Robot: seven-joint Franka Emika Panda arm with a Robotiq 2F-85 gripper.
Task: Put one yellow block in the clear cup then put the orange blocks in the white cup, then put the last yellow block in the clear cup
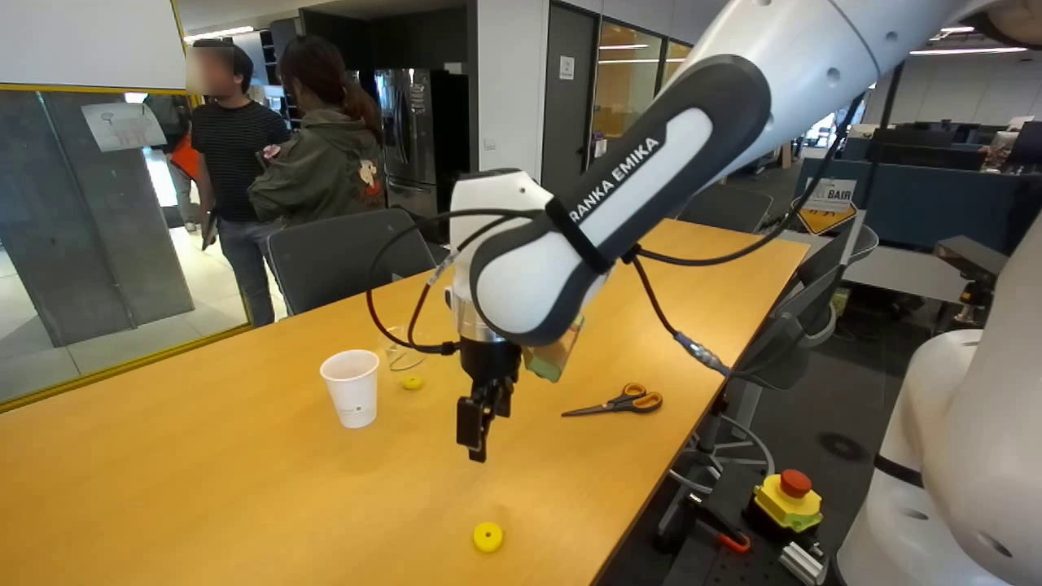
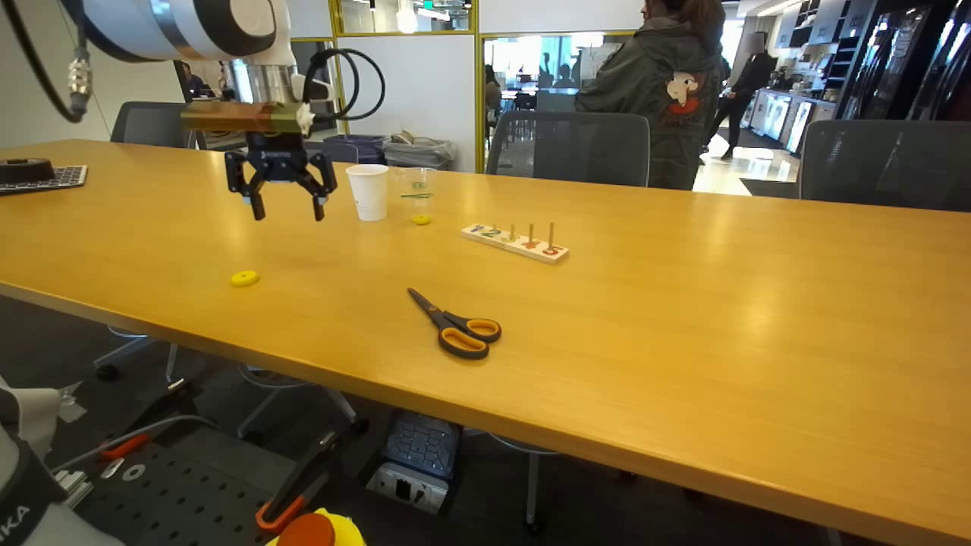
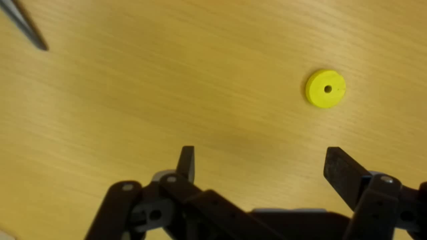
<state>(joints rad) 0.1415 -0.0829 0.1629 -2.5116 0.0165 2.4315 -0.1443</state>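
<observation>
A yellow block, a round disc with a hole, lies on the table near its edge in both exterior views [image 1: 488, 537] [image 2: 245, 278] and at upper right in the wrist view [image 3: 326, 89]. A second yellow block [image 1: 413, 383] [image 2: 421, 220] lies inside the clear cup [image 1: 402, 355] [image 2: 417, 184]. The white cup [image 1: 352, 391] [image 2: 369, 194] stands upright close to the clear cup. No orange blocks show; the white cup's inside is hidden. My gripper [image 1: 486, 431] [image 2: 289, 216] [image 3: 260, 148] is open and empty above the table, off to one side of the nearer yellow block.
Scissors with orange and black handles [image 1: 631, 400] [image 2: 459, 326] lie on the table; their tip [image 3: 28, 28] shows in the wrist view. A numbered peg board [image 2: 516, 243] lies beyond them. A keyboard [image 2: 45, 178] is at the far left. Two people stand behind the table.
</observation>
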